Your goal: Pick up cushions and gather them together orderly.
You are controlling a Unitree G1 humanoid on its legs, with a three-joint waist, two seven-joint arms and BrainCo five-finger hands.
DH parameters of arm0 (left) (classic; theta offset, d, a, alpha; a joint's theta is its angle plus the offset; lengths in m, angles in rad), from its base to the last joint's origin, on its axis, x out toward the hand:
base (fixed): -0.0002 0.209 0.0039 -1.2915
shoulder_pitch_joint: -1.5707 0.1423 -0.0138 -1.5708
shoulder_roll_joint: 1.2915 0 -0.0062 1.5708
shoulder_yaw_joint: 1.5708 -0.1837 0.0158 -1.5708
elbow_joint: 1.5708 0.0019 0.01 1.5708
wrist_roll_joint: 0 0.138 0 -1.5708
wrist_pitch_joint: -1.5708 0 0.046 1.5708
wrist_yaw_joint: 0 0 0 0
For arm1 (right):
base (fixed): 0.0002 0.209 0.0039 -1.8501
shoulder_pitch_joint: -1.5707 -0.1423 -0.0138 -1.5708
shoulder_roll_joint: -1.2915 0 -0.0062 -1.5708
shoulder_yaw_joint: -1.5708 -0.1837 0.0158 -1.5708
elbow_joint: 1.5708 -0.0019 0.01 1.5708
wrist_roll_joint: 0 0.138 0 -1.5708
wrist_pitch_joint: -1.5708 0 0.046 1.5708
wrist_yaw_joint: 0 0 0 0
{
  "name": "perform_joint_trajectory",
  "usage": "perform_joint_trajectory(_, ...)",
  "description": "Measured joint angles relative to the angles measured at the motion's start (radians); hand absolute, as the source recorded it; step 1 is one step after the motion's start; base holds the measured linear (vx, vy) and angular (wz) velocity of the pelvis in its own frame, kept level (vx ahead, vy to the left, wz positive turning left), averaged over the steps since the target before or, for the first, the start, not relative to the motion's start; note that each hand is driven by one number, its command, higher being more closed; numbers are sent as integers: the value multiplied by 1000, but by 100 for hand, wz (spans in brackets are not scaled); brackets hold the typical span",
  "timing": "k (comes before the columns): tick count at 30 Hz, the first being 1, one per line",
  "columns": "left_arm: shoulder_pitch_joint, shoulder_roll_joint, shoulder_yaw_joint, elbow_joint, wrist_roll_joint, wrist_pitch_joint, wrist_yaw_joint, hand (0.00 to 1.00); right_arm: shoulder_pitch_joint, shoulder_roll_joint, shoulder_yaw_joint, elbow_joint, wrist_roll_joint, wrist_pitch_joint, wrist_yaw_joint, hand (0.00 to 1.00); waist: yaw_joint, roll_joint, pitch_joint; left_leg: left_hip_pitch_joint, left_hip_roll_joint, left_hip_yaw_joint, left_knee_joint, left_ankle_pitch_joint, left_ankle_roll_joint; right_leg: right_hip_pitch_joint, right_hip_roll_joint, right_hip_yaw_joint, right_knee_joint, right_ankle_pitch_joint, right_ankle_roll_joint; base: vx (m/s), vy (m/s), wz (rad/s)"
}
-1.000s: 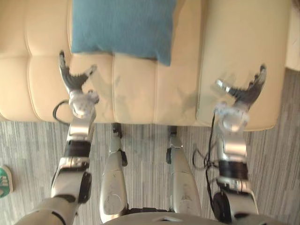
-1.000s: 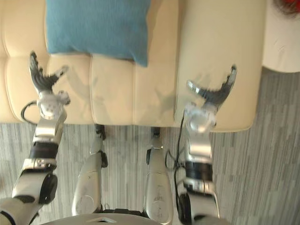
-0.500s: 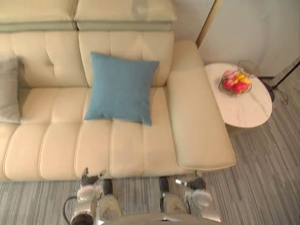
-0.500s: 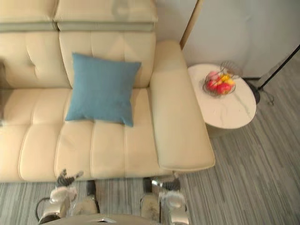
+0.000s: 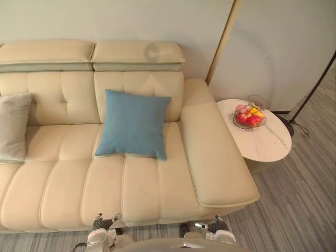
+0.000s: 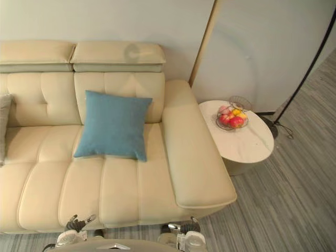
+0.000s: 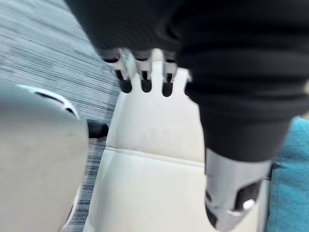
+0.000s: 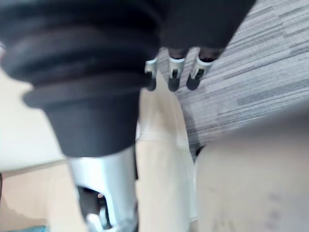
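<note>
A pale wall (image 5: pixel 105 21) and a striped grey floor (image 5: pixel 304 210) are framing the room, and a cream sofa (image 5: pixel 68 178) is taking up most of the space ahead of the robot. It is offering a soft, quilted seat that will probably give under a pressing hand. A round white side table (image 5: pixel 268 144) is standing just beside the sofa's right armrest. A blue cushion (image 5: pixel 135 123) is leaning upright against the backrest, its lower edge running side to side along the seat. A grey cushion (image 5: pixel 13 126) is sitting well apart from it at the far left of the seat. The left hand (image 5: pixel 105 223) and the right hand (image 5: pixel 212 227) are hanging low by the sofa's front edge, fingers spread and holding nothing. Both cushions are lying forward and up from the hands. The left hand is sitting almost straight below the blue cushion, so it is looking like the better arm for a first reach. A small fruit bowl (image 5: pixel 250 116) is resting on the table.
</note>
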Motion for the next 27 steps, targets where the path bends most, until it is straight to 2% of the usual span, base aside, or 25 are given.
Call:
perform_joint_trajectory(1, -4, -15, 22, -7, -14, -1, 8, 0, -13, -9, 1, 0, -2, 1, 1, 0, 10, 22, 21, -25, 31, 15, 29, 0, 14, -76, -25, -44, 252, -60, 92, -125, 31, -47)
perform_joint_trajectory(2, -6, -9, 26, -10, -18, 1, 15, 0, -20, -5, 3, -1, -1, -2, -1, 0, -9, 7, 20, -52, 30, 6, 68, -3, 17, -112, -48, -64, 459, -99, 125, -111, -30, 3)
perform_joint_trajectory(3, -3, 5, 22, -26, -26, 1, 15, 0, -18, 5, 2, 6, 2, -2, -3, 0, -11, -22, 20, -58, 21, -19, 101, -6, 17, -103, -78, -93, 652, -143, 156, -41, -109, 56)
perform_joint_trajectory(4, -1, 20, 16, -38, -32, 2, 16, 0, -11, 17, 8, 34, 0, -4, -4, 0, 0, -55, 14, -74, 6, -29, 133, -6, 14, -65, -97, -121, 737, -120, 168, -41, -133, 36)
perform_joint_trajectory(5, -2, 21, 17, -42, -33, 1, 17, 0, -23, 21, 6, 49, 0, -2, -3, 0, 9, -62, 13, -90, 0, -30, 151, -8, 10, -55, -94, -125, 702, -143, 192, -112, -139, -2)
perform_joint_trajectory(6, -10, 9, 35, -43, -36, 2, 18, 0, -44, 22, 4, 51, -3, -2, -4, 0, 18, -58, 11, -115, 17, -31, 165, -10, 9, -56, -68, -145, 656, -146, 198, -188, -41, -34)
perform_joint_trajectory(7, -6, -9, 33, -41, -48, 2, 24, 0, -65, 18, 8, 48, -3, -3, -5, 0, 30, -16, 4, -130, 19, -33, 149, -4, 16, -31, -45, -148, 551, -157, 215, -222, -38, -56)
perform_joint_trajectory(8, 3, -24, 29, -42, -60, -1, 28, 0, -80, -1, 22, 46, -4, -1, -6, 0, 43, 1, 7, -136, 33, -4, 121, 36, 17, -3, -39, -153, 507, -206, 230, -211, -39, -51)
perform_joint_trajectory(9, -5, -19, 27, -51, -67, -6, 32, 0, -95, 3, 42, 41, -4, -1, -6, 0, 45, -14, 16, -164, 18, 18, 131, 47, 18, 6, -55, -169, 470, -258, 222, -231, -118, -54)
perform_joint_trajectory(10, -17, -13, 12, -48, -72, -7, 34, 0, -109, 1, 60, 40, -4, 0, -6, 0, 49, -12, 29, -186, 20, 33, 136, 59, 16, 19, -47, -177, 384, -289, 221, -302, -125, -37)
perform_joint_trajectory(11, -25, -13, -8, -35, -72, -6, 34, 0, -131, -11, 72, 35, -4, 0, -7, 0, 45, 37, 55, -190, 52, 22, 129, 73, 16, 36, -7, -190, 329, -253, 208, -308, -108, -28)
perform_joint_trajectory(12, -21, -25, -16, -34, -72, -6, 33, 0, -135, -17, 89, 32, -4, -1, -9, 0, 40, 62, 62, -183, 69, 16, 101, 94, 14, 50, 15, -198, 292, -227, 202, -351, -62, -3)
perform_joint_trajectory(15, -9, -31, -30, -37, -72, -7, 34, 0, -95, -21, 100, 35, -4, 3, -16, 0, 26, 71, 64, -135, 68, 49, 22, 129, 16, 43, 17, -201, 315, -221, 197, -217, -32, 5)
perform_joint_trajectory(16, -6, -33, -36, -37, -71, -7, 34, 0, -95, -25, 99, 34, -4, 3, -19, 0, 21, 71, 64, -130, 66, 64, -1, 117, 11, 33, 14, -199, 312, -210, 192, -181, 23, -12)
perform_joint_trajectory(17, -7, -28, -39, -36, -70, -6, 33, 0, -95, -26, 100, 32, -3, 3, -20, 0, 17, 55, 70, -130, 61, 79, -5, 92, 7, 27, -2, -187, 285, -193, 177, -151, 47, -28)
perform_joint_trajectory(19, -21, -26, -34, -43, -70, -9, 32, 0, -92, -32, 96, 33, -2, 4, -22, 0, 27, 48, 76, -131, 45, 75, 109, 77, 29, 20, -17, -161, 267, -170, 177, -89, 124, -46)
perform_joint_trajectory(20, -15, -36, -32, -35, -69, -6, 32, 0, -84, -40, 96, 32, -2, 3, -22, 0, 19, 52, 74, -115, 24, 64, 183, -29, 32, 17, -21, -132, 262, -156, 193, -100, 186, -62)
perform_joint_trajectory(22, -11, -38, -23, -37, -69, -7, 32, 0, -73, -42, 87, 34, -1, 3, -21, 0, 18, 57, 63, -106, 3, 71, 188, -70, 21, 12, -18, -82, 230, -134, 203, -87, 171, -74)
perform_joint_trajectory(23, -8, -36, -18, -37, -69, -7, 32, 0, -73, -37, 86, 35, 0, 3, -21, 0, 17, 45, 54, -91, -21, 74, 157, -76, 16, 13, -23, -52, 191, -116, 200, -35, 218, -77)
perform_joint_trajectory(24, -4, -35, -5, -37, -69, -7, 31, 0, -65, -25, 85, 36, 0, 2, -21, 0, 17, 32, 55, -98, -40, 54, 209, -91, 24, 11, -30, -20, 162, -108, 201, -5, 263, -97)
perform_joint_trajectory(25, -6, -47, 5, -36, -70, -7, 31, 0, -61, -29, 75, 38, 0, 3, -19, 0, 25, 57, 48, -96, -42, 4, 238, -149, 49, 7, -5, -1, 149, -93, 208, 10, 226, -84)
perform_joint_trajectory(26, -6, -45, 13, -34, -70, -8, 29, 0, -60, -24, 64, 37, 0, 4, -19, 0, 23, 51, 46, -96, -43, 19, 248, -162, 44, 8, -7, 14, 141, -86, 206, 3, 177, -74)
perform_joint_trajectory(27, 1, -33, 10, -23, -65, -6, 27, 0, -60, -10, 45, 36, 0, 1, -18, 0, 5, 44, 27, -85, -61, 32, 219, -165, 43, 13, -15, 41, 100, -52, 206, 31, 147, -41)
